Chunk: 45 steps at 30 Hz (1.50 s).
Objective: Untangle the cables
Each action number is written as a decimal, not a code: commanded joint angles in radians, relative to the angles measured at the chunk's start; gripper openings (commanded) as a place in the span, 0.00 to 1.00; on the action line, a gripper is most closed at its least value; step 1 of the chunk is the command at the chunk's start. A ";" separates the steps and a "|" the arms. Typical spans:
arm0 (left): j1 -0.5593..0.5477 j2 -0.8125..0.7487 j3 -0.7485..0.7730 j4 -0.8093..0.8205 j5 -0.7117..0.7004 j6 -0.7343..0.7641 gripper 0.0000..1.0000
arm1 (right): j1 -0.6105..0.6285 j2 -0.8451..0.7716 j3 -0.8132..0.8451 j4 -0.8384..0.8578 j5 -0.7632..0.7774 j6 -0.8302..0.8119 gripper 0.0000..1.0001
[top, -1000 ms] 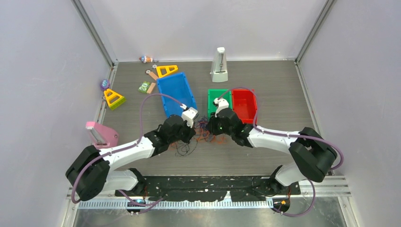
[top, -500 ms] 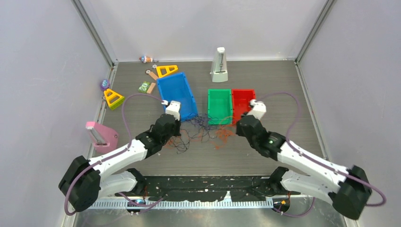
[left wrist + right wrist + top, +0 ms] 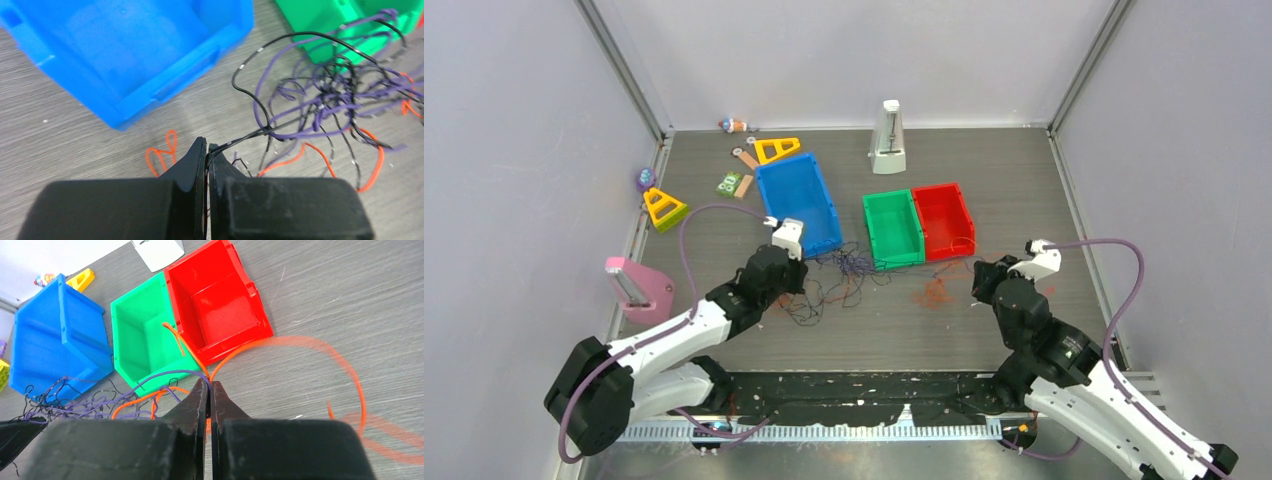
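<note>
The cables [image 3: 849, 270] lie in a purple, black and orange tangle in front of the blue bin [image 3: 799, 200] and green bin [image 3: 892, 228]. A loose orange clump [image 3: 934, 293] lies further right. My left gripper [image 3: 799, 283] sits at the tangle's left edge. In the left wrist view it [image 3: 207, 145] is shut on a taut black cable [image 3: 240, 140] leading into the purple loops [image 3: 300, 134]. My right gripper [image 3: 977, 284] is right of the clump. In its wrist view it [image 3: 209, 385] is shut on an orange cable [image 3: 240, 351] that arcs away blurred; a purple strand [image 3: 165, 374] meets the tips.
A red bin [image 3: 944, 220] stands beside the green one, with an orange strand over its near corner. A white metronome-like object [image 3: 888, 138] stands at the back. A pink holder [image 3: 636, 285] and yellow triangles [image 3: 664, 208] and small toys sit along the left side.
My right gripper has shut and pulled right and up, drawing orange cable out of the tangle. The left gripper shifted left to the blue bin, still shut.
</note>
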<state>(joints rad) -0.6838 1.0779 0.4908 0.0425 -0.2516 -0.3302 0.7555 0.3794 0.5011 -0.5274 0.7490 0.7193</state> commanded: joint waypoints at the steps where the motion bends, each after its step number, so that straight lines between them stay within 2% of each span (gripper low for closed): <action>1: 0.010 -0.040 -0.034 0.123 0.176 0.051 0.16 | -0.005 0.011 0.069 0.021 -0.082 -0.130 0.05; 3: 0.009 -0.049 -0.042 0.146 0.226 0.057 0.44 | -0.006 0.041 0.073 0.067 -0.224 -0.222 0.06; 4: 0.009 -0.050 -0.049 0.160 0.242 0.057 0.53 | -0.005 0.052 0.074 0.081 -0.272 -0.238 0.11; 7: 0.009 -0.052 -0.064 0.198 0.302 0.061 0.69 | -0.005 0.123 0.090 0.110 -0.450 -0.270 0.20; 8: 0.009 -0.048 -0.063 0.206 0.322 0.063 0.71 | -0.004 0.137 0.093 0.111 -0.475 -0.276 0.29; 9: 0.009 -0.039 -0.060 0.213 0.346 0.065 0.74 | -0.005 0.162 0.097 0.111 -0.514 -0.282 0.47; 11: 0.008 -0.011 -0.041 0.213 0.384 0.072 0.76 | -0.005 0.185 0.093 0.110 -0.534 -0.278 0.74; 13: 0.007 0.030 -0.014 0.217 0.429 0.082 0.77 | -0.006 0.196 0.083 0.124 -0.530 -0.275 0.82; 16: 0.007 0.071 0.027 0.194 0.455 0.093 0.78 | -0.005 0.220 0.070 0.162 -0.525 -0.278 0.84; 23: -0.021 0.121 0.061 0.197 0.524 0.129 0.78 | -0.005 0.344 0.065 0.268 -0.579 -0.304 0.80; 29: -0.026 0.281 0.196 0.058 0.511 0.136 0.69 | -0.006 0.430 0.061 0.358 -0.645 -0.306 0.78; 31: -0.029 0.327 0.229 0.031 0.505 0.135 0.48 | -0.005 0.450 0.058 0.381 -0.659 -0.305 0.78; 33: -0.031 0.358 0.251 0.012 0.499 0.131 0.38 | -0.005 0.480 0.052 0.406 -0.672 -0.302 0.77; 35: -0.033 0.387 0.276 -0.016 0.485 0.128 0.38 | -0.005 0.510 0.044 0.439 -0.697 -0.302 0.76; 38: -0.035 0.438 0.315 -0.069 0.492 0.128 0.43 | -0.005 0.561 0.039 0.479 -0.719 -0.297 0.76; 40: -0.038 0.461 0.330 -0.090 0.497 0.128 0.40 | -0.005 0.596 0.038 0.503 -0.732 -0.296 0.76; 42: -0.039 0.472 0.339 -0.102 0.505 0.130 0.27 | -0.005 0.625 0.031 0.536 -0.733 -0.293 0.76; 44: -0.039 0.476 0.345 -0.109 0.516 0.134 0.06 | -0.006 0.653 0.024 0.573 -0.734 -0.292 0.76; 45: -0.040 0.474 0.344 -0.109 0.523 0.134 0.00 | -0.006 0.673 0.023 0.586 -0.734 -0.291 0.75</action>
<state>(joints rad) -0.7181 1.5501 0.7963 -0.0326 0.2409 -0.2092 0.7513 1.0142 0.5301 -0.0662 0.0364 0.4248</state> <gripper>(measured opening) 0.133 0.761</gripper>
